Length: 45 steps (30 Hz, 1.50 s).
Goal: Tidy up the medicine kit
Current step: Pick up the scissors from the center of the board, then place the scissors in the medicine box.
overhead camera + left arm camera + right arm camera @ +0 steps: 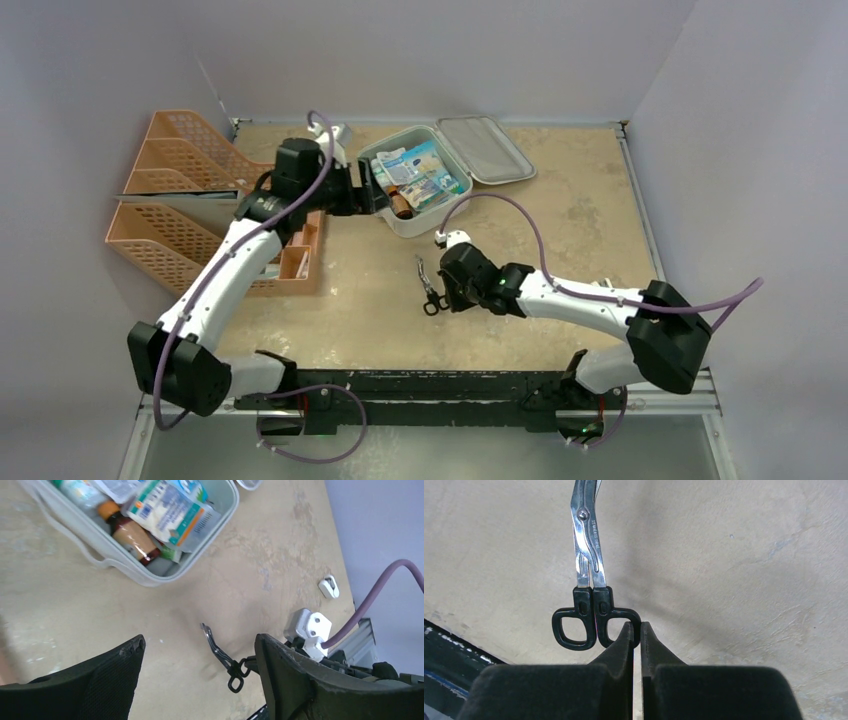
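Note:
The medicine kit (418,226) lies open at the back of the table with its lid (487,150) flat to the right. In it are a brown bottle (132,535) and printed packets (170,512). My left gripper (378,190) hovers by the kit's left rim (150,577), open and empty (199,640). Near the table's middle, black-handled steel scissors (428,283) hang from my right gripper (437,293). In the right wrist view that gripper (636,626) is shut on the right handle ring of the scissors (586,535), whose blades point away. The scissors (220,652) cast a shadow on the table.
Orange mesh file trays (170,200) stand at the left, close under my left arm. A small white clip (328,586) lies on the table towards the right. Grey walls close in the back and both sides.

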Available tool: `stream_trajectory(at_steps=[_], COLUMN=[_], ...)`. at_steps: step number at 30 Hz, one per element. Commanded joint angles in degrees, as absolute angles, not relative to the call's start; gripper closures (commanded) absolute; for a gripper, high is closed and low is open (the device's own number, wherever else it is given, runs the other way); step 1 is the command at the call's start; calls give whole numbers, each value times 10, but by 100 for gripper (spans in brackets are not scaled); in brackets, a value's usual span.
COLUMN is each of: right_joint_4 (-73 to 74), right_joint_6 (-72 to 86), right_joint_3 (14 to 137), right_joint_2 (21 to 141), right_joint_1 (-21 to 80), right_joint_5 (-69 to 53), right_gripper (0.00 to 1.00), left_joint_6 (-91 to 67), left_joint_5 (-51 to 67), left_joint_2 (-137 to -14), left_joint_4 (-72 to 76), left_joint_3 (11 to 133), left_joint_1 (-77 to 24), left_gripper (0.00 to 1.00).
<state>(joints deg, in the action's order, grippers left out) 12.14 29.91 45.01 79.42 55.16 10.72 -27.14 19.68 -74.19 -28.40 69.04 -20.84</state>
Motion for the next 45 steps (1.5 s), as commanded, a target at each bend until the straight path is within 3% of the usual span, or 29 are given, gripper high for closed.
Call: stream_trajectory(at_steps=[1,12,22,33,45], right_joint_4=[133,125,172,270,305], right_joint_6=[250,114,-5,-63,-68], right_joint_3=[513,689,930,1172,1216], right_joint_2=[786,866,1059,1251,1308], right_joint_1=[539,401,336,294,277], right_joint_5=[104,36,1,-17,32], right_gripper=[100,100,100,100,98], left_joint_6=[-234,-157,-104,-74,-72], left_joint_5=[200,168,127,163,164], left_joint_2=[-694,-600,-558,-569,-569], left_joint_4=[-325,-321,-316,-328,-328], left_joint_3=[720,641,552,561,559], left_joint_1=[-177,-175,-175,-175,-175], left_gripper=[21,17,16,16,15])
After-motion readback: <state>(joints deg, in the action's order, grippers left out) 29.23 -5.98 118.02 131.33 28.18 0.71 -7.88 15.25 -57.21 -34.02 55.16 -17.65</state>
